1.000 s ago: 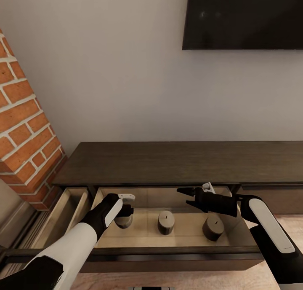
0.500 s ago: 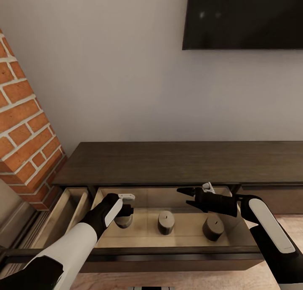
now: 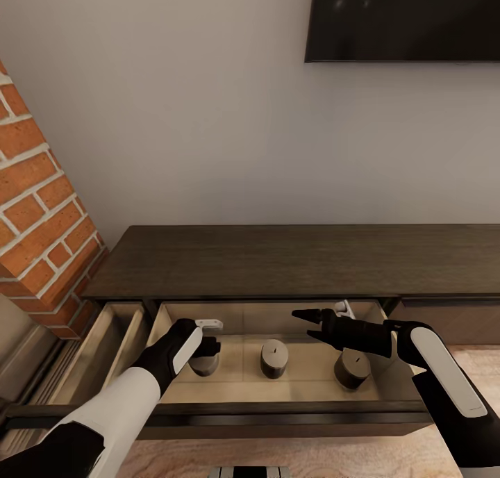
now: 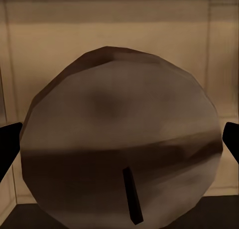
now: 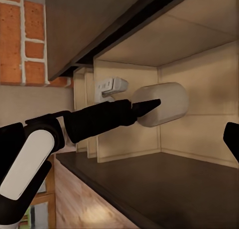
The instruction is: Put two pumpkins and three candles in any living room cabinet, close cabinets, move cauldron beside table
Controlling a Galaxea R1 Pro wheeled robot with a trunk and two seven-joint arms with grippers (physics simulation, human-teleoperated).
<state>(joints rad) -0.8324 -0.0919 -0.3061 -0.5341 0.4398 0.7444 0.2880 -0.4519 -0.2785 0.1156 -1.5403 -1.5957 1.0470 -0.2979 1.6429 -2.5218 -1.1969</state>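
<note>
Cabinet (image 3: 292, 259) drawer open: three stubby grey-brown candles (image 3: 274, 358) upright, dark wicks. Left gripper (image 3: 205, 346) spread around leftmost; right gripper (image 3: 303, 325) open, empty.

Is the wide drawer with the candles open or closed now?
Open: the drawer is pulled out, its pale inside showing three upright candles.

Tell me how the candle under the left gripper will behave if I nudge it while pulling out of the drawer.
The candle is a stubby cylinder standing on its flat end on the drawer floor, so it probably slides rather than tips. Knocked over, its round side would likely roll. The left gripper looks open around it, fingertips wide of its sides, so a straight lift should clear.
</note>
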